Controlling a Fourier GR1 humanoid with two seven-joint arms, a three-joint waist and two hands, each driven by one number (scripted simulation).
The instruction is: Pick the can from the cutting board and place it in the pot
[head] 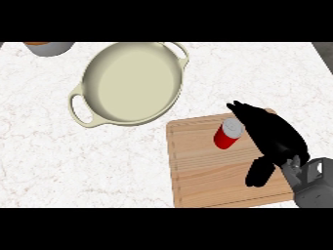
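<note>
The right hand (270, 136) reaches over the cutting board (205, 171), its fingers (242, 111) extended just right of the red can (229, 134), not yet touching it or curled round. The can stands upright on the board's far part. The cream pot (133, 83) sits farther left on the counter (53, 156).

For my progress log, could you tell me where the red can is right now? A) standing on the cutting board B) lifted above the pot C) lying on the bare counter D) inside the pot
A: the red can stands upright on the wooden cutting board, with the right hand beside it; the cream pot holds nothing.
</note>
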